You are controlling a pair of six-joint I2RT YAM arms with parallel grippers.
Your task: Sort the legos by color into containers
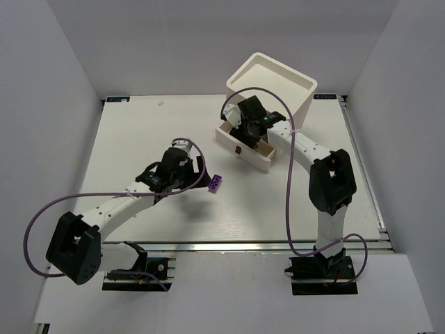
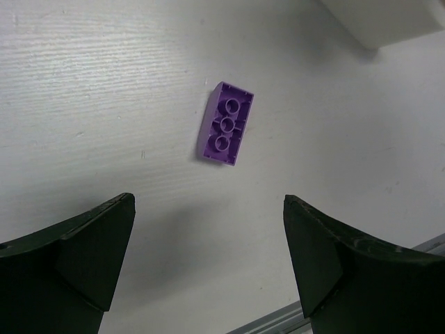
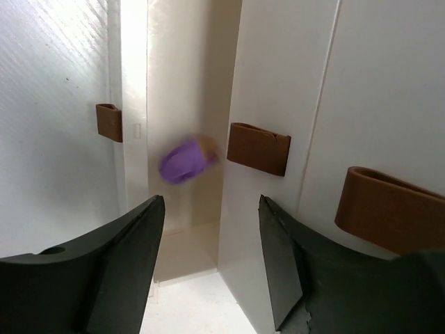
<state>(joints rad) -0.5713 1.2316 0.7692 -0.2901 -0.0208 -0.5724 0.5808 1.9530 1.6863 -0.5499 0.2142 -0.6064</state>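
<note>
A purple lego lies underside up on the white table, ahead of my left gripper, which is open and empty. In the top view this lego sits just right of the left gripper. My right gripper is open and points down into a low white container. A blurred purple lego is in the air inside it, apart from the fingers. In the top view the right gripper hangs over that container. No green legos show.
A taller white container stands tilted just behind the low one, at the back right. Brown tabs show on the container walls. A container corner shows at the left wrist view's upper right. The table's metal front rail runs along the near edge.
</note>
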